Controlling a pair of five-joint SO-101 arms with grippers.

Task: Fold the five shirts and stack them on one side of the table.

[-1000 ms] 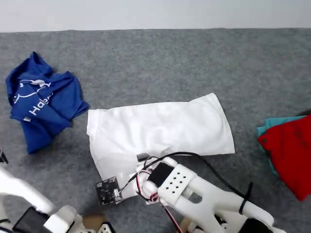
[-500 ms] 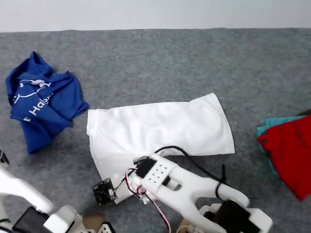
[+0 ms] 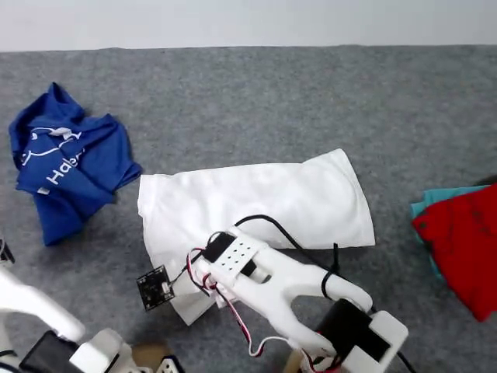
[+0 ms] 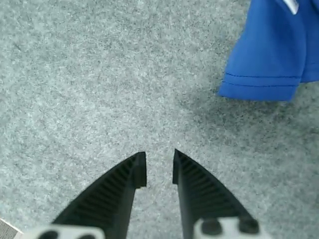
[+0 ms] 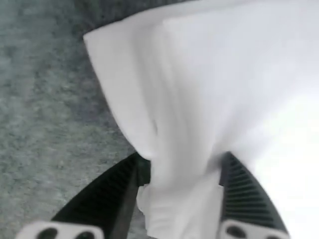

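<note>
In the high view we see a white shirt (image 3: 264,206) spread flat in the middle of the grey table (image 3: 256,93). A crumpled blue shirt (image 3: 66,163) lies well apart at the left. At the right edge a red shirt (image 3: 462,241) rests on a teal shirt (image 3: 425,203). The right arm (image 3: 272,284) leans over the near left corner of the white shirt, and a bit of that corner pokes out beneath it.

In the left wrist view, we find the left tool (image 4: 158,162) released. Its jaws are only narrowly parted over bare table, with nothing between them, and a hem of the blue shirt lies near.

In the right wrist view, the right tool (image 5: 182,167) is closing on the white shirt. A bunched fold of cloth runs up between its two fingers (image 5: 119,191), at the shirt's edge beside the bare table.
</note>
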